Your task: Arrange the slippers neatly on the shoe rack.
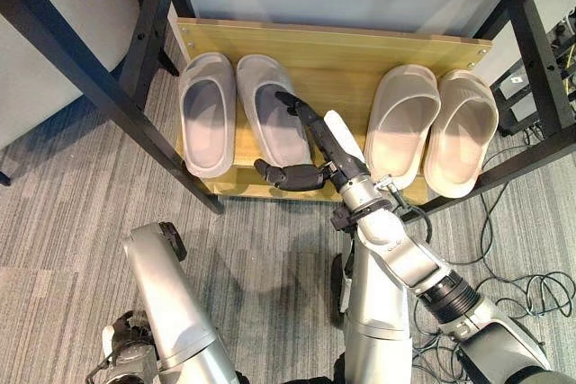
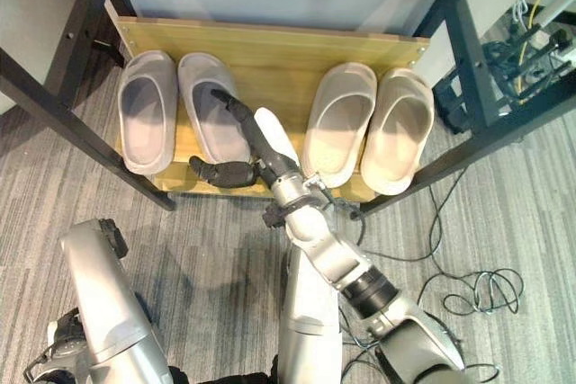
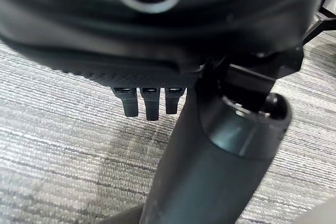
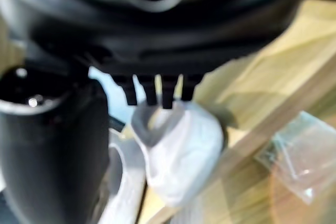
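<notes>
With the pale grey and the beige pairs of moulded foam slippers (image 1: pixel 270 110) already on the light wooden shoe rack (image 1: pixel 333 51), the right hand (image 1: pixel 310 146), fingers (image 1: pixel 292 105) released straight above one slipper, seems to need only a final nudge.

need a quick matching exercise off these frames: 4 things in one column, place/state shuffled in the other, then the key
Things
1. grey slippers
2. beige slippers
3. right hand
4. left hand

Places or states
A. over the carpet floor, away from the rack
B. side by side on the left part of the shoe rack
C. open, stretched over the inner grey slipper
D. side by side on the right part of the shelf

Pairs: 1-B, 2-D, 3-C, 4-A
</notes>
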Controlling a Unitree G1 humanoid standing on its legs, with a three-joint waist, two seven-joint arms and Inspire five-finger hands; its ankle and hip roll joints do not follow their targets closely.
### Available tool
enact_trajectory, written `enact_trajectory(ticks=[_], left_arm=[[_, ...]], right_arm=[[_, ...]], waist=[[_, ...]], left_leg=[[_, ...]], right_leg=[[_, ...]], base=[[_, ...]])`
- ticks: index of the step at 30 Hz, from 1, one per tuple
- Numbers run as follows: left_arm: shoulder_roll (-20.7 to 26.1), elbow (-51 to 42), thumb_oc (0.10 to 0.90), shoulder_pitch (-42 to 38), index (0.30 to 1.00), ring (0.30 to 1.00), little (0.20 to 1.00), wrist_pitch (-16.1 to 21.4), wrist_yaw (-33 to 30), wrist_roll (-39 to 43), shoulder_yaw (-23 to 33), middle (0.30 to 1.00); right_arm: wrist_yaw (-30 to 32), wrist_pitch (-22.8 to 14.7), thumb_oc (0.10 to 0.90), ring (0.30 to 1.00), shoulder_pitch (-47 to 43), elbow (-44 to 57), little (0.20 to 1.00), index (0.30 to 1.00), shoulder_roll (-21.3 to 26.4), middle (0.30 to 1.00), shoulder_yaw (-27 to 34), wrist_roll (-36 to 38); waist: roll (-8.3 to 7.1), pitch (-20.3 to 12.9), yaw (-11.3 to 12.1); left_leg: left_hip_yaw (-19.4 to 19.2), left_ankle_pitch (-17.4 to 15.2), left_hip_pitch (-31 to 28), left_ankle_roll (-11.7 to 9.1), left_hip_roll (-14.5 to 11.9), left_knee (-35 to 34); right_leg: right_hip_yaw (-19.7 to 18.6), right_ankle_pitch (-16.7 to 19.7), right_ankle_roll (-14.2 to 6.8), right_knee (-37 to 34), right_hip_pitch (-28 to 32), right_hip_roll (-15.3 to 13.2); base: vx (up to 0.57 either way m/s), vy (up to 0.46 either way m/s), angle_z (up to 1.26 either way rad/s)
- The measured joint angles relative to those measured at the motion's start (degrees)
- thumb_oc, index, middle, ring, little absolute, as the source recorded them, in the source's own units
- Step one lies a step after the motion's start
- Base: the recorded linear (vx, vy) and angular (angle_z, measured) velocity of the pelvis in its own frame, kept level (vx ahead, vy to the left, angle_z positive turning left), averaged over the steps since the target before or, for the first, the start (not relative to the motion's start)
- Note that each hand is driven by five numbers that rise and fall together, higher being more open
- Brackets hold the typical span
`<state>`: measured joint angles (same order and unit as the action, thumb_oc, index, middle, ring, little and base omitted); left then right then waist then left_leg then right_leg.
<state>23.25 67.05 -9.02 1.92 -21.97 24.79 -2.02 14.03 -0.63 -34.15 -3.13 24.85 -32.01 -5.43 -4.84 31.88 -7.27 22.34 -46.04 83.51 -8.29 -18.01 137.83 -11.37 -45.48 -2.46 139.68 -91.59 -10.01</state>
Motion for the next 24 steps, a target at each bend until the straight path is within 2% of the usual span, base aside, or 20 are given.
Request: enact_trajectory(ticks=[5,9,12,24], left_arm=[[-0.24,0.42,0.800,-0.21,0.900,0.900,0.900,-0.01,0.00,0.19,0.11,0.900],[-0.46,0.53,0.800,-0.13,0.900,0.900,0.900,-0.03,0.02,1.10,0.55,0.900],[-0.66,0.52,0.800,-0.24,0.900,0.900,0.900,0.03,-0.02,1.08,0.80,0.900],[-1.23,0.29,0.800,0.18,0.900,0.900,0.900,0.57,-1.34,0.89,0.41,0.900]], right_arm=[[-0.38,0.13,0.800,0.900,0.04,0.76,0.900,0.900,1.15,0.900,-0.03,-2.75],[-0.54,0.66,0.800,0.900,3.08,4.36,0.900,0.900,1.46,0.900,1.75,-8.76],[0.60,0.68,0.800,0.900,8.65,9.87,0.900,0.900,1.43,0.900,4.46,-13.09],[7.42,-2.75,0.800,0.900,10.05,15.31,0.900,0.900,1.49,0.900,6.10,-14.60]], waist=[[0.09,0.03,0.01],[0.30,0.16,-0.16],[0.54,0.30,-0.01],[0.65,0.27,-0.54]], left_leg=[[-0.11,0.01,-0.12,-0.03,0.01,-0.07],[-0.19,0.01,-0.09,-0.02,0.06,0.02],[-0.22,0.01,-0.06,-0.01,0.06,0.17],[-0.10,-0.01,0.05,0.02,0.04,0.26]], right_leg=[[-0.05,0.00,0.00,0.10,-0.10,0.18],[-0.20,0.00,0.01,0.15,-0.12,0.36],[-0.26,0.00,0.01,0.26,-0.09,0.54],[-0.23,0.00,0.00,0.26,-0.22,0.85]], base=[[0.00,0.000,0.00],[0.00,0.000,0.00],[0.00,0.000,0.00],[0.00,0.000,0.00]])
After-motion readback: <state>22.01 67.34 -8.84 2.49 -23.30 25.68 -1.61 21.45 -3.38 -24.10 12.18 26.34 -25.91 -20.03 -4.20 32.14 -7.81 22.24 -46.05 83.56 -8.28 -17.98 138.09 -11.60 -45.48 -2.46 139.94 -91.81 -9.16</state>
